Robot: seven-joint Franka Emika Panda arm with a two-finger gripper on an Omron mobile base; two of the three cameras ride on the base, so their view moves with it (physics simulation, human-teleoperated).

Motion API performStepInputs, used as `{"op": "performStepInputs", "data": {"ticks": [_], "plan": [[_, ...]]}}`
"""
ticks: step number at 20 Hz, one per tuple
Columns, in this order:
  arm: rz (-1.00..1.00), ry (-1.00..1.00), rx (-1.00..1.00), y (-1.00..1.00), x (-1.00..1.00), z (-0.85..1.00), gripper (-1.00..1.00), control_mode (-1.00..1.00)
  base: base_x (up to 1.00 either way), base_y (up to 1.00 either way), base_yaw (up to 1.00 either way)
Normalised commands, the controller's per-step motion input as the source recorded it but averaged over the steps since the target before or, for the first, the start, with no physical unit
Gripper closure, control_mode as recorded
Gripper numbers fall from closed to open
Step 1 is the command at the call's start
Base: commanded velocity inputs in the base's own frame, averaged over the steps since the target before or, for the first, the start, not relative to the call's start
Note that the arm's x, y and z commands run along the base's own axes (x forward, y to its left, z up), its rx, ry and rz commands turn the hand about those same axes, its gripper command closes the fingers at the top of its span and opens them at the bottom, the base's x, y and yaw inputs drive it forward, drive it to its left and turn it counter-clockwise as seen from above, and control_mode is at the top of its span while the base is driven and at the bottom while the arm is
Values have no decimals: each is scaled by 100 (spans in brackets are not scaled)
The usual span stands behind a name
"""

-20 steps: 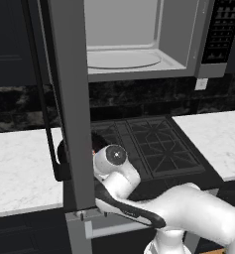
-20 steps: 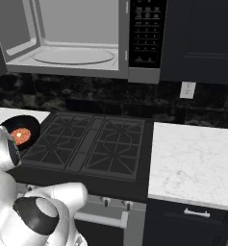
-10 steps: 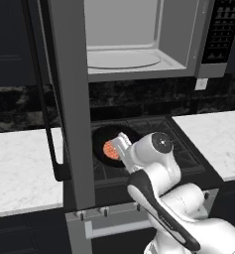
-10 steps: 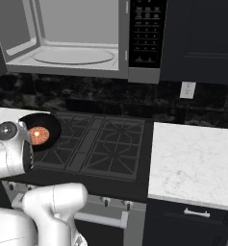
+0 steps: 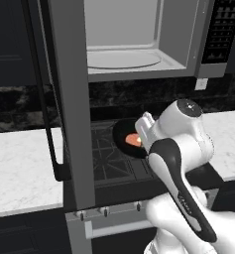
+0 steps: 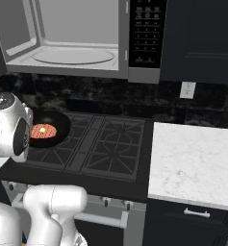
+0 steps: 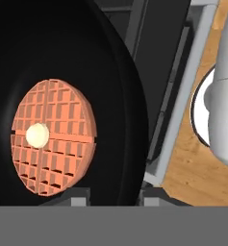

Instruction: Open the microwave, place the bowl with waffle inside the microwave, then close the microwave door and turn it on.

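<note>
The microwave (image 5: 139, 59) hangs above the stove with its cavity and round turntable (image 6: 74, 56) exposed. The microwave door (image 5: 69, 99) stands swung fully outward, its black bar handle (image 5: 47, 114) on the left. The glossy black bowl (image 5: 121, 134) hovers over the stove's left burners, below the cavity, with the orange waffle (image 5: 134, 140) in it. My gripper (image 7: 116, 197) is shut on the near rim of the bowl (image 7: 62, 48), one fingertip (image 7: 79, 197) on each side of the rim. The waffle (image 7: 55, 137) lies flat inside. From the right, the bowl (image 6: 57, 126) and waffle (image 6: 42, 130) peek out beside my arm.
A black gas stove (image 6: 101, 149) lies under the bowl. White marble counters flank it on the right (image 6: 197, 163) and on the left (image 5: 20, 168). The open door juts out over the stove's left front. The black button panel (image 6: 146, 33) is right of the cavity.
My arm has swung to the right and carried the bowl with the waffle from the stove's left edge toward its middle, a little higher. The microwave and its door have not moved.
</note>
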Motion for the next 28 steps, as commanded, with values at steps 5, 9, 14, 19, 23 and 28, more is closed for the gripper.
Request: {"op": "performStepInputs", "data": {"ticks": [5, 9, 14, 19, 23, 28], "plan": [[-11, 13, 0, -28, -45, 78, 100, -100, 0, 0, 0], [-1, 4, 0, -24, -62, 48, 100, -100, 0, 0, 0], [0, -6, 0, -12, -9, 51, 100, -100, 0, 0, 0], [0, -20, 0, -16, -13, 46, 100, -100, 0, 0, 0], [0, -42, 0, -13, -14, 24, 100, -100, 0, 0, 0], [0, -32, 1, -7, 0, 45, 100, -100, 0, 0, 0]]}}
